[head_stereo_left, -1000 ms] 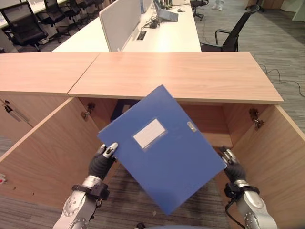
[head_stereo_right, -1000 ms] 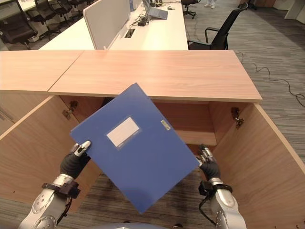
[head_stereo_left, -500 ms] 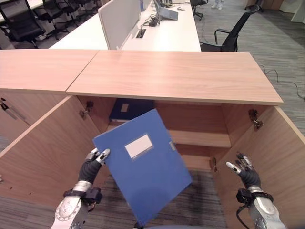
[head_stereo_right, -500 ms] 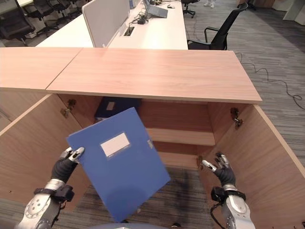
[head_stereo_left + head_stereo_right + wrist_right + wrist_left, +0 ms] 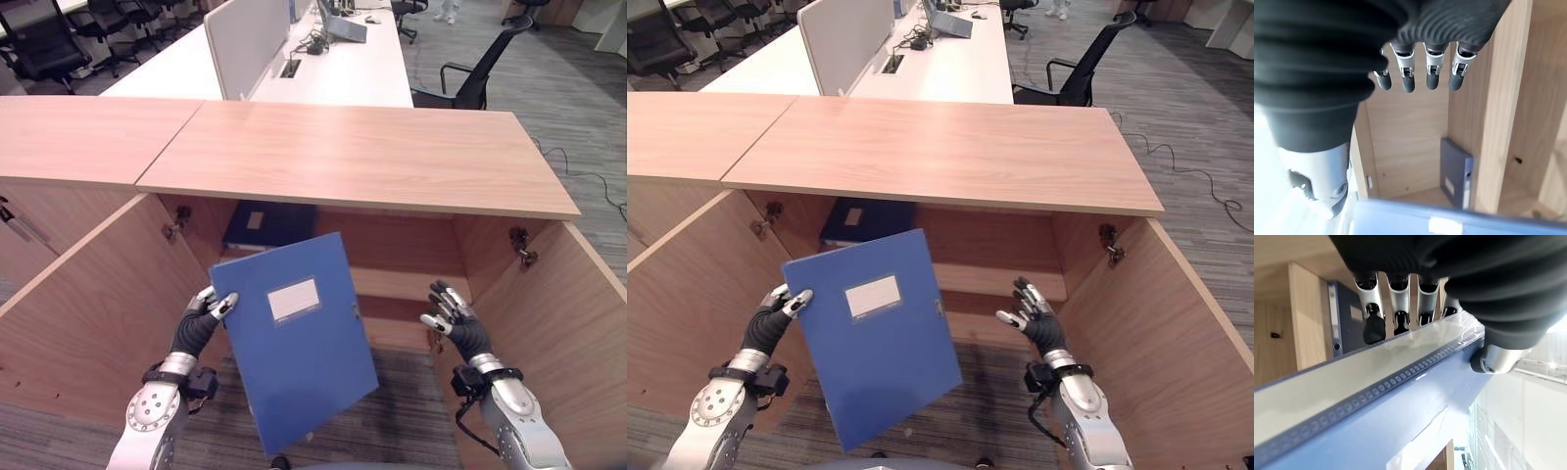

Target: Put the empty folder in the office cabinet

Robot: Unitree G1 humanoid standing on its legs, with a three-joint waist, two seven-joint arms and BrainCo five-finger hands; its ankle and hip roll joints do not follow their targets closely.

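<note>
Left hand (image 5: 196,328) fingers pinch blue folder (image 5: 299,338); right hand (image 5: 453,321) apart.

Each arm is shiny silver-grey metal with small round screws near the wrist. A dark band wraps each wrist. The left hand (image 5: 199,326) and the right hand (image 5: 453,320) both wear a black cover with ribs like a sock. The fingers (image 5: 1432,68) are silver with dark, rounded tips.
</note>
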